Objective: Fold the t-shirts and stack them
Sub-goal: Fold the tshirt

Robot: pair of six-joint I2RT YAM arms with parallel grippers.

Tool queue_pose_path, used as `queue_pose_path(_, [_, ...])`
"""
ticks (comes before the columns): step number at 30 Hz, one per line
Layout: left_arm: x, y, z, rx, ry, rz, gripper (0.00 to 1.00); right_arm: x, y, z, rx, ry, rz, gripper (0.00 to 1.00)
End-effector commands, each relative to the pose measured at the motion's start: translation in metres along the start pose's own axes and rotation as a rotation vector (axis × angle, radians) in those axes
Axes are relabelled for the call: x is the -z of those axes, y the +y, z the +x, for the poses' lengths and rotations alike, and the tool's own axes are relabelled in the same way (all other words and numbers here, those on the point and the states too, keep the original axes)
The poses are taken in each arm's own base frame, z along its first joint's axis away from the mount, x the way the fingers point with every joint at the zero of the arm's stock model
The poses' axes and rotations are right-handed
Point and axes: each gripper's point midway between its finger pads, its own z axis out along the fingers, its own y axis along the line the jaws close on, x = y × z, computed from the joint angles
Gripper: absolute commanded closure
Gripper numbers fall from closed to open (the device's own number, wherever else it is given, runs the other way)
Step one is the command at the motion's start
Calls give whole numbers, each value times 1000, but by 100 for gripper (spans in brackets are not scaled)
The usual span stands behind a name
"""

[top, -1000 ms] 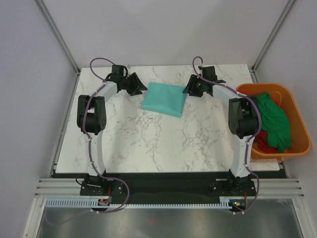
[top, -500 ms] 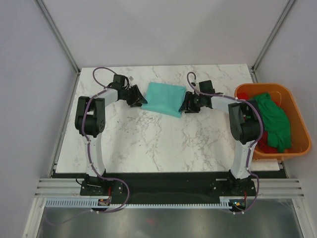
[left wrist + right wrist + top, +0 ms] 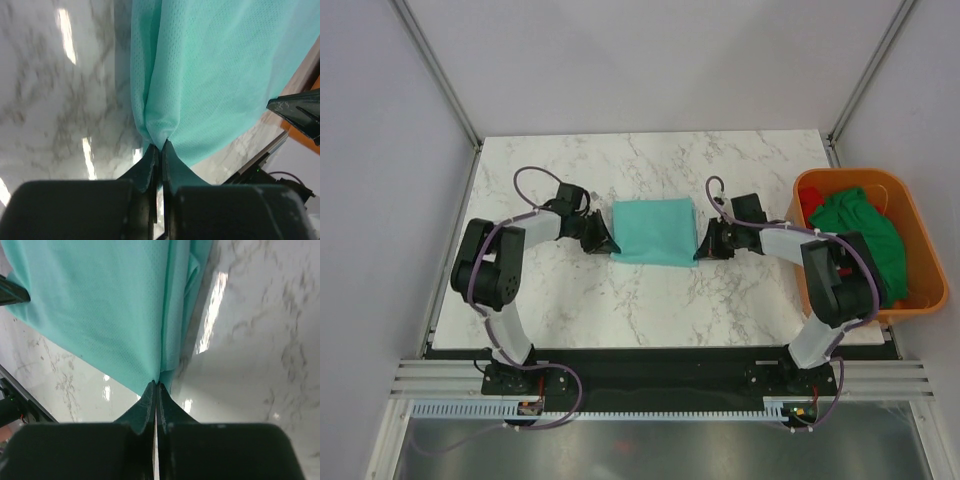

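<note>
Drawn nearer, left gripper (image 3: 603, 240) and right gripper (image 3: 704, 247) clamp tight on teal t-shirt (image 3: 655, 230), at seemingly lifted opposite edges.

T-shirt (image 3: 653, 231) centred on bench (image 3: 620, 290); left end effector (image 3: 608, 243) at its 9 o'clock, right end effector (image 3: 701, 247) at 3, tub (image 3: 850, 176) beyond.

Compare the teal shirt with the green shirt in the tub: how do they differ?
The teal shirt is a folded rectangle on the table; the green shirt is a crumpled heap in the orange tub. The left end effector and right end effector each pinch a side edge of the teal shirt; neither holds the green shirt. Both are plain cloth.
</note>
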Motion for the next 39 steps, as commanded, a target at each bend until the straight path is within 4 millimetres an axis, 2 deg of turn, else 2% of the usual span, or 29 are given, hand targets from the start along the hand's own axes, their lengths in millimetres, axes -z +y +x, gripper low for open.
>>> queue_pose_path(1, [24, -6, 14, 41, -51, -19, 91, 17, 1, 23, 5, -13, 17, 96])
queue_pose_path(2, [31, -10, 20, 34, -58, -6, 78, 19, -6, 37, -3, 4, 33, 93])
queue_pose_path(3, [36, -15, 21, 26, -60, 14, 71, 25, -3, 37, 11, -15, 34, 84])
queue_pose_path(4, [40, -19, 22, 19, -63, 28, 62, 28, -5, 41, 12, -8, 45, 81])
queue_pose_path(5, [47, -25, 20, 4, -82, 43, 59, 31, -6, 40, 18, -13, 58, 78])
queue_pose_path(6, [50, -27, 18, -5, -94, 48, 56, 36, -3, 35, 31, -30, 57, 68])
queue_pose_path(7, [54, -30, 15, -16, -102, 55, 52, 40, -1, 36, 31, -21, 65, 64])
queue_pose_path(10, [62, -37, -6, -91, -151, 70, 48, 54, 14, 11, 82, -72, 59, 54])
queue_pose_path(11, [65, -46, -20, -158, -177, 84, 48, 59, 20, -6, 109, -105, 60, 51])
queue_pose_path(12, [57, -42, -26, -171, -157, 87, 48, 60, 22, -13, 123, -114, 59, 50])
queue_pose_path(13, [55, -44, -32, -191, -154, 97, 48, 64, 25, -31, 150, -148, 56, 50])
queue_pose_path(14, [56, -53, -45, -242, -171, 114, 49, 58, 20, -35, 153, -135, 62, 48])
queue_pose_path(15, [44, -46, -48, -241, -143, 116, 50, 57, 20, -43, 164, -138, 51, 48])
queue_pose_path(17, [40, -50, -66, -298, -166, 111, 53, 49, 19, -63, 197, -137, 42, 44])
queue_pose_path(19, [28, -40, -76, -316, -167, 80, 54, 49, 25, -85, 227, -159, 17, 42])
queue_pose_path(20, [27, -43, -87, -336, -184, 77, 55, 40, 18, -87, 234, -142, 24, 42])
queue_pose_path(22, [18, -45, -96, -370, -181, 85, 55, 40, 17, -106, 245, -156, 29, 41])
queue_pose_path(23, [16, -45, -99, -377, -178, 92, 55, 30, 9, -106, 238, -135, 35, 41])
queue_pose_path(25, [10, -48, -101, -397, -160, 124, 56, 26, 7, -120, 255, -148, 35, 41])
queue_pose_path(26, [3, -48, -105, -398, -152, 130, 56, 15, -2, -119, 243, -124, 42, 41])
queue_pose_path(28, [0, -52, -109, -405, -146, 154, 58, 8, -6, -125, 256, -122, 43, 42])
queue_pose_path(30, [-11, -49, -109, -388, -123, 166, 64, -4, -13, -122, 255, -96, 30, 42])
queue_pose_path(33, [-22, -49, -114, -374, -110, 183, 80, -15, -27, -124, 257, -90, 43, 46])
queue_pose_path(34, [-21, -54, -120, -377, -118, 193, 90, -17, -29, -126, 255, -91, 42, 49])
queue_pose_path(35, [-23, -55, -122, -368, -116, 198, 94, -20, -34, -125, 244, -87, 43, 60])
queue_pose_path(36, [-28, -53, -123, -358, -109, 200, 98, -19, -40, -127, 232, -96, 48, 65])
queue_pose_path(37, [-29, -53, -125, -352, -112, 197, 98, -21, -44, -127, 219, -110, 50, 71])
queue_pose_path(38, [-30, -54, -132, -338, -128, 185, 98, -21, -47, -128, 210, -117, 51, 81])
queue_pose_path(39, [-36, -49, -133, -323, -124, 173, 98, -21, -50, -131, 206, -133, 52, 85])
